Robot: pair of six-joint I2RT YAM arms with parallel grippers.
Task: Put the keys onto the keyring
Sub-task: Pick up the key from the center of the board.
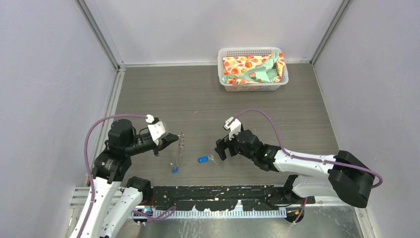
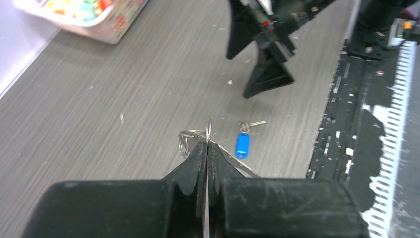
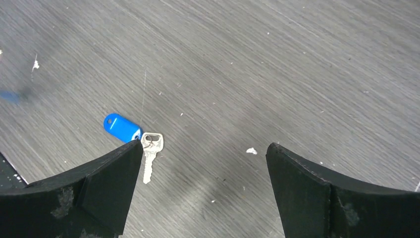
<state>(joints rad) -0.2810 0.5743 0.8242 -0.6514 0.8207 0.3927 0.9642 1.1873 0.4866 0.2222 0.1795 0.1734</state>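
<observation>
Top external view shows a grey, wood-grained surface (image 1: 277,114) flecked with small white specks. At the upper right of the frame sits a white plastic basket (image 1: 253,87) with a perforated rim, filled with crumpled cloth (image 1: 250,67) printed in orange and teal.

The keyring (image 1: 179,150) is a thin silvery wire loop. It appears as a long, narrow oval left of the frame's centre, running from the left claw (image 1: 173,138) toward the lower edge. A key (image 1: 175,169) with a bright blue head shows at the loop's lower end; whether it is threaded on cannot be told. In the left wrist view that claw's black, scuffed fingers (image 2: 195,163) are pressed together, pinching the wire edge-on between their tips.

The loose key (image 3: 126,130) lies flat on the surface near the centre of the top view, apart from the keyring. It has a glossy blue oval plastic head joined to a small flat silver blade piece with a slot in it.

The left arm rises folded from the lower left, its forearm reaching right toward the centre under an arching lilac cable (image 1: 94,131). The right arm stretches low from the lower right toward the centre. The right claw (image 1: 222,148) has its matte black, wedge-shaped fingers spread wide apart and grips nothing. In the right wrist view the loose key sits just beside the fingertip at lower left.
</observation>
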